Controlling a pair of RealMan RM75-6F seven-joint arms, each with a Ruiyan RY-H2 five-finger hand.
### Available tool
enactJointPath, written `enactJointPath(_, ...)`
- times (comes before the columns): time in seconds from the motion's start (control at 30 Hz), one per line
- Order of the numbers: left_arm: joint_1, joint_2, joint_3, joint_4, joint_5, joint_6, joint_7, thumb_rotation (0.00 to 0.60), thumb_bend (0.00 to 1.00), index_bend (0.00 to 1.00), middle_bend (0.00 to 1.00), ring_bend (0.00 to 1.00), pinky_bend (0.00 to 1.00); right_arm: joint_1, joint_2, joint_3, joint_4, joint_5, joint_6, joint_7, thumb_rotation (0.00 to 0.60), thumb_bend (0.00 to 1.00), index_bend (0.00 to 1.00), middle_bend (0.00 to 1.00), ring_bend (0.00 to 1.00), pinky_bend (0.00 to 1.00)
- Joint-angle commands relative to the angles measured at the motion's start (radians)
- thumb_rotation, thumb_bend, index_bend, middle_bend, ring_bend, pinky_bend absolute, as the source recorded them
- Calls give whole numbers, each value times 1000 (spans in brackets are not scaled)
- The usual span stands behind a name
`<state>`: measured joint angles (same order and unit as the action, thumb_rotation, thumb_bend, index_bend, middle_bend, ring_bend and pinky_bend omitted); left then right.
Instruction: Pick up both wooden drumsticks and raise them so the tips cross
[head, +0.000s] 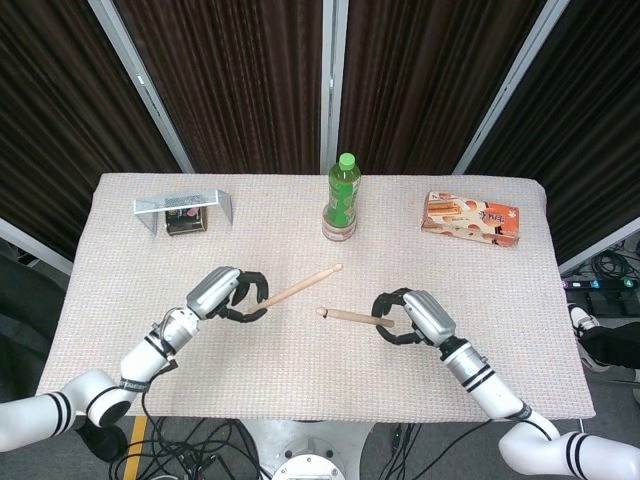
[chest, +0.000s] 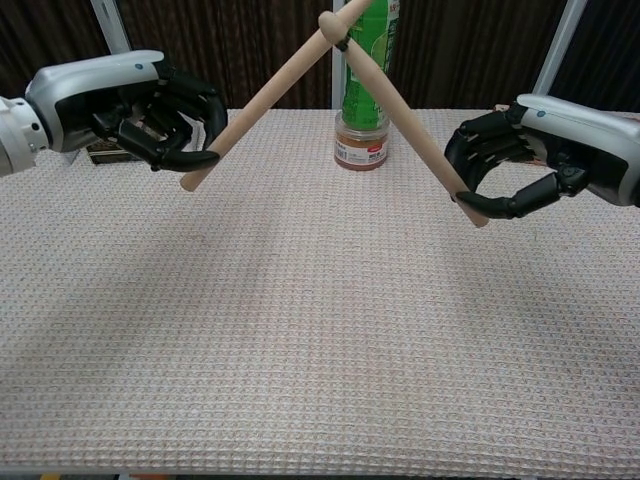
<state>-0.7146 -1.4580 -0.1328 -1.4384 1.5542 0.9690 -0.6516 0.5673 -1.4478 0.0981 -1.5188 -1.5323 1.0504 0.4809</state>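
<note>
Two-handed lift of a pair of drumsticks above a cloth-covered table (head: 300, 370). The left hand (head: 225, 294) has its dark fingers (chest: 190, 125) curled around the butt end of the left drumstick (chest: 270, 95), which slants up and toward the right; the stick's butt protrudes just below the hand in the chest view. The right hand (head: 415, 316) likewise has its fingers closed around the butt end of the right drumstick (chest: 400, 115), which slants up and toward the left. Both sticks are clear of the table surface, held over its middle, nearer than the bottle. In the chest view the two shafts form an inverted V and cross close to their tips, in front of the green bottle (head: 342, 196); in the head view the two tips appear close together but slightly apart, so actual contact cannot be told. The bottle stands upright at the far centre of the table. At the far left a wire mesh rack (head: 180, 206) stands over a small dark tin (head: 184, 221). At the far right lies a flat snack box (head: 471, 218).
</note>
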Motion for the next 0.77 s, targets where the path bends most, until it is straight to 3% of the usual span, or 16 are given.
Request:
enactJointPath(0.03,-18,-2,-2,-10,6,-10,4,600,481,629,685,810,729,14,-34,26,-21,36,-7,-34,600,536,765,626,466,350)
enactJointPath(0.47,-79,-10,5,-29,5,-43,8,600,481,629,685,809,729,23,-156,58,-13,97,19,-68,600,573,765,626,469,350)
enactJointPath(0.77,-89,-6,11,-37,-11,-40,19,600,481,629,685,809,728,27,-162,57,-13,113,10,-107,600,574,765,626,470,350)
